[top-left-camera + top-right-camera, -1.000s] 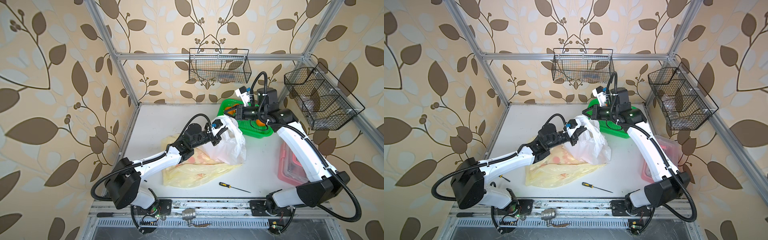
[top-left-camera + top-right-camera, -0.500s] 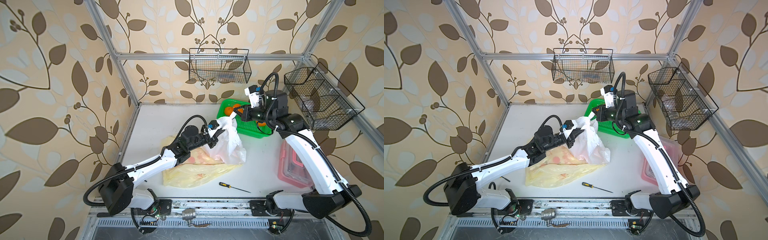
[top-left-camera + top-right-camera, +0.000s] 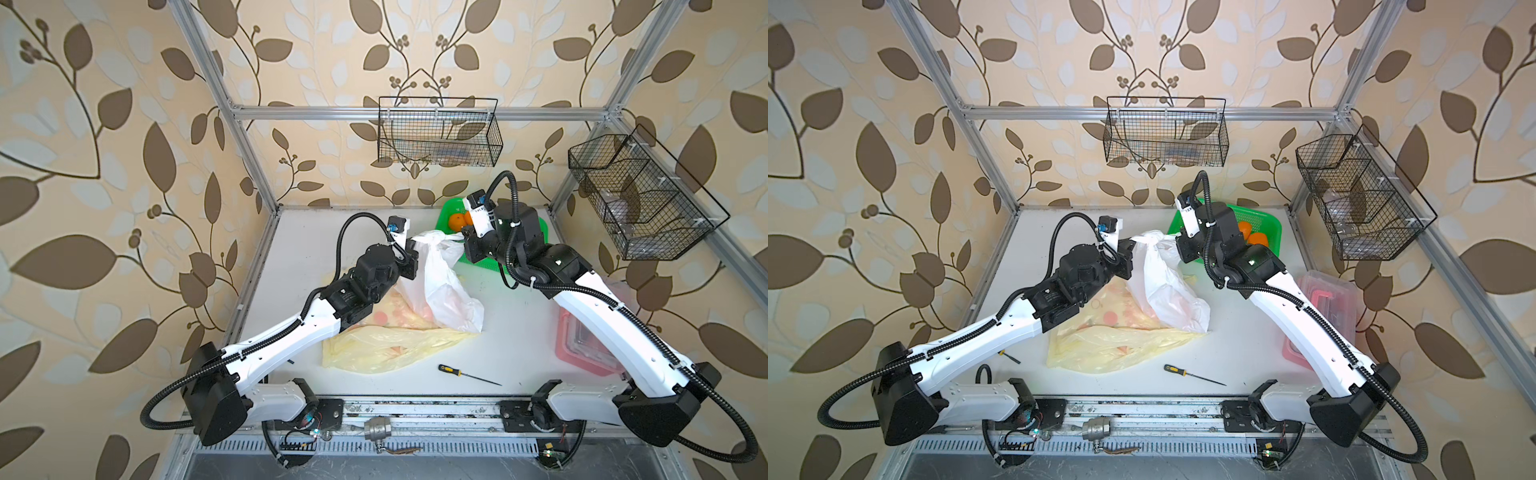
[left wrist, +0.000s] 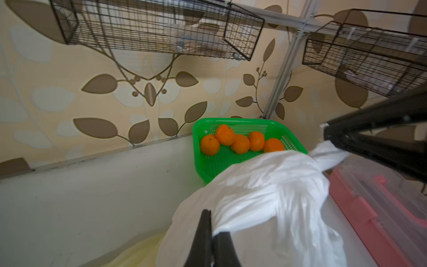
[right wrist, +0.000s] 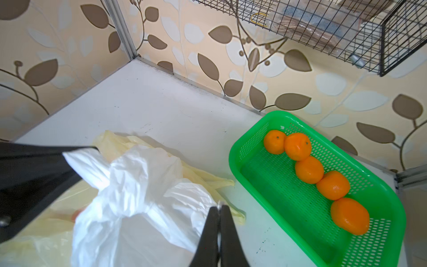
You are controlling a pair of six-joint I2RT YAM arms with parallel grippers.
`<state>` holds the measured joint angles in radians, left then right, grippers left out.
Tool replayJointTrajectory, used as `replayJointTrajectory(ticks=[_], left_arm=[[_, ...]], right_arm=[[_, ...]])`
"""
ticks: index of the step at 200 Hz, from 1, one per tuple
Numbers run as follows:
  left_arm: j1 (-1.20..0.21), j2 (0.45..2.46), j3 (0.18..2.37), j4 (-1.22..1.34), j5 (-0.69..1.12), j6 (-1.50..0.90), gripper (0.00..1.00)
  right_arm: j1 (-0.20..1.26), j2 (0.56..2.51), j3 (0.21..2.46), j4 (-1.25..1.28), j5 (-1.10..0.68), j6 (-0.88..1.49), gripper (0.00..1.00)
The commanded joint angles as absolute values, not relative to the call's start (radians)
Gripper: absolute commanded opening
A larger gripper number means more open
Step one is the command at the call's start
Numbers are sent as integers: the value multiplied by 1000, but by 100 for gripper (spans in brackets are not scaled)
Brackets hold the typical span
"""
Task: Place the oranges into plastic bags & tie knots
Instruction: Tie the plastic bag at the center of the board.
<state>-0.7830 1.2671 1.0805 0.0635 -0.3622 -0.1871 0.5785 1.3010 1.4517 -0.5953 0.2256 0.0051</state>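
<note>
Left gripper (image 4: 213, 231) and right gripper (image 5: 219, 208): each is closed on one handle strap of the white plastic bag (image 3: 446, 291). In both top views the bag sits at frame centre, base on the yellow plastic bags (image 3: 386, 353). Five oranges (image 5: 309, 170) lie in the green basket (image 5: 251, 138).

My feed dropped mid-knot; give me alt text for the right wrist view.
Right pincer, shut, pinches one strap of the white bag while the left pincer holds the other, a knot bunched between them. Five oranges lie in the green basket beside it.
</note>
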Motion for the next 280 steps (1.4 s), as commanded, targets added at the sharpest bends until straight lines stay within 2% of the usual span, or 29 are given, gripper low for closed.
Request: replayJointTrajectory(ticks=[1,33,66,110,122,144,149,152,154,159,165,171,174,177,210,229,248,280], left_arm=[[-767,1286,1202,-234,-755,-429,0],[-761,1262,1167,-385,-950,-580,0],[-734,1285,1207,-724,-1047,-804,0],[-666,1268,1141,-782,-925,-829,0],[-666,1248,1111,-709,-865,-769,0],[-659,1173,1025,-479,-652,-559,0],[-653,1154,1012,-448,-611,-531,13],[-650,1143,1003,-436,-595,-517,25],[-648,1135,1000,-430,-583,-510,35],[-642,1116,992,-420,-552,-489,60],[-631,1090,983,-409,-508,-459,85],[-619,1066,979,-406,-473,-434,97],[-613,1054,979,-407,-460,-425,99],[-608,1045,981,-410,-452,-417,99],[-593,1051,1094,-495,-373,-345,99],[-593,1117,1178,-504,-270,-324,99],[-592,1175,1231,-478,-220,-340,99],[-517,1268,1294,-436,-137,-415,99]], right_arm=[[566,1280,1422,-618,490,-59,0],[516,1316,1418,-684,618,1,0],[393,1319,1395,-731,601,110,0],[332,1335,1384,-755,554,138,0],[336,1341,1381,-751,517,134,0],[364,1336,1379,-719,454,113,0],[369,1326,1375,-702,435,109,0],[371,1320,1370,-689,420,107,0],[372,1314,1367,-680,408,103,3],[371,1299,1359,-655,368,100,20],[366,1281,1349,-631,314,100,46],[357,1258,1338,-599,256,106,79],[353,1243,1327,-580,232,111,93],[348,1230,1316,-558,207,114,99],[314,1084,1148,-331,51,283,100],[290,1047,1079,-294,-105,341,100],[330,1079,1078,-332,-150,452,100],[562,1170,1118,-335,54,568,100]])
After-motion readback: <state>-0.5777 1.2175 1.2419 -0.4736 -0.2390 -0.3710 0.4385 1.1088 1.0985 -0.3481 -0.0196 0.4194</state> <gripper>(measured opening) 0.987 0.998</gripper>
